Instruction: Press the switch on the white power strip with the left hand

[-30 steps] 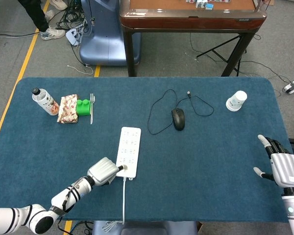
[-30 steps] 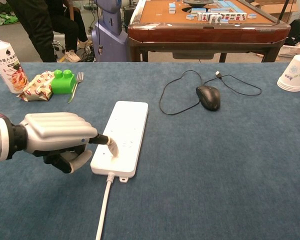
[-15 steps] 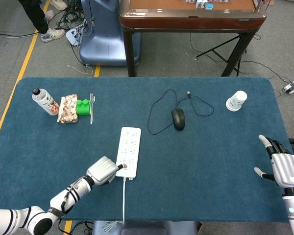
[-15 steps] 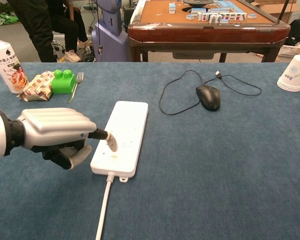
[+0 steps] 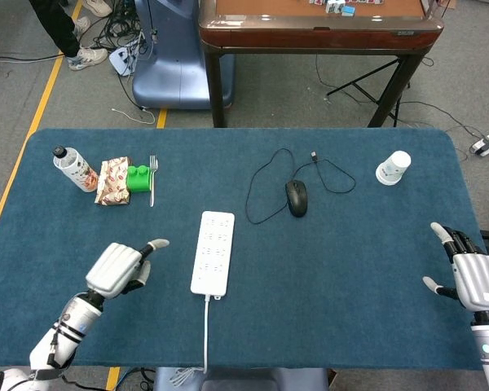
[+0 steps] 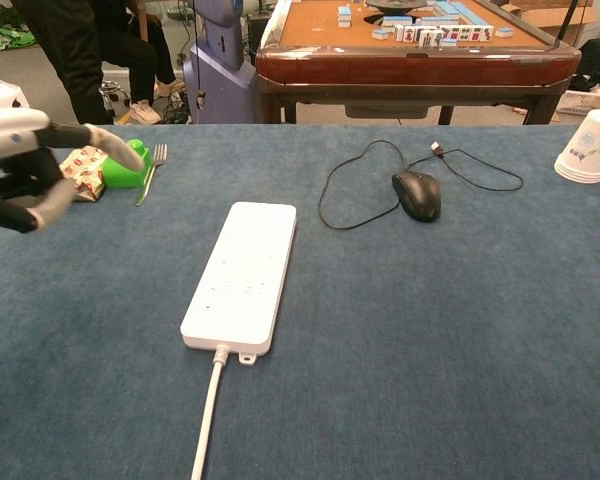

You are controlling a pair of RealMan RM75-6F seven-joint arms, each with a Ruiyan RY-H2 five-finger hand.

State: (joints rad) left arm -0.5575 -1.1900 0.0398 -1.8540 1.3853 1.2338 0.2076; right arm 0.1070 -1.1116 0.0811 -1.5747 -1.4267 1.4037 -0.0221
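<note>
The white power strip lies lengthwise near the table's middle front, its cable running off the near edge. In the chest view the strip is uncovered, and I cannot make out its switch. My left hand hovers to the left of the strip, well apart from it, holding nothing. One finger points toward the strip and the others are curled in. The chest view catches that hand raised at the left edge. My right hand hovers at the table's right edge with fingers spread and empty.
At the back left stand a bottle, a snack packet, a green block and a fork. A black mouse with its looped cord lies past the strip. A paper cup stands at the back right.
My left hand has lifted off the near end of the power strip and drawn back to the left. The strip and my right hand have not moved.
</note>
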